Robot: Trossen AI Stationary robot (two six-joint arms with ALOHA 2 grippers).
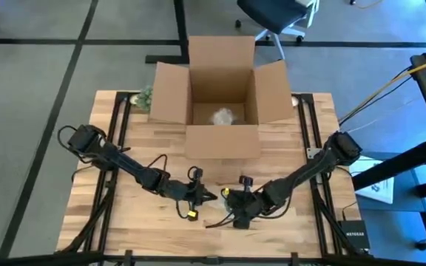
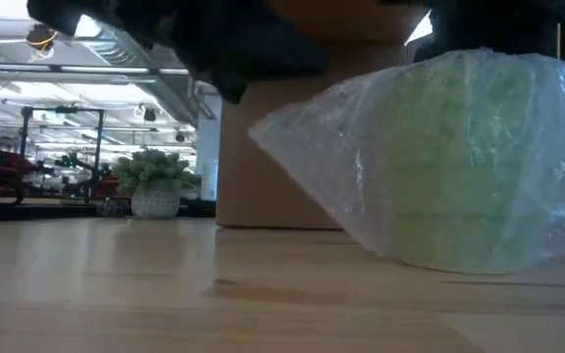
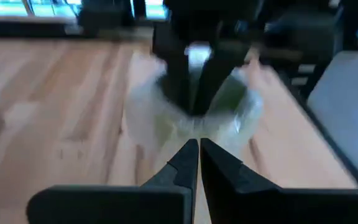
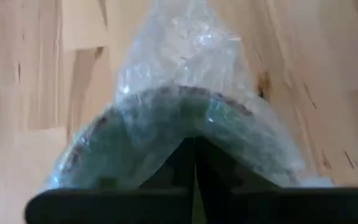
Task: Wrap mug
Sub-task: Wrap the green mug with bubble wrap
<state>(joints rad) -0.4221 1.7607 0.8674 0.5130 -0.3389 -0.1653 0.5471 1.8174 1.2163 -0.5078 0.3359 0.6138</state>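
Green mug [image 2: 459, 167] wrapped in clear bubble wrap [image 2: 312, 147] sits on the wooden table [image 2: 116, 294], close to camera. Dark arm parts blur across the top, fingers not distinguishable, so nothing can be placed relative to them. Cardboard box [image 2: 263, 167] stands behind the mug. Potted plant [image 2: 153, 181] farther back at the table's far edge. Room with ceiling lights beyond.

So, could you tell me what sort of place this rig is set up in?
Probably a lab or workshop: a wooden table on grey floor, an office chair behind the box, and ceiling strip lights over racks.
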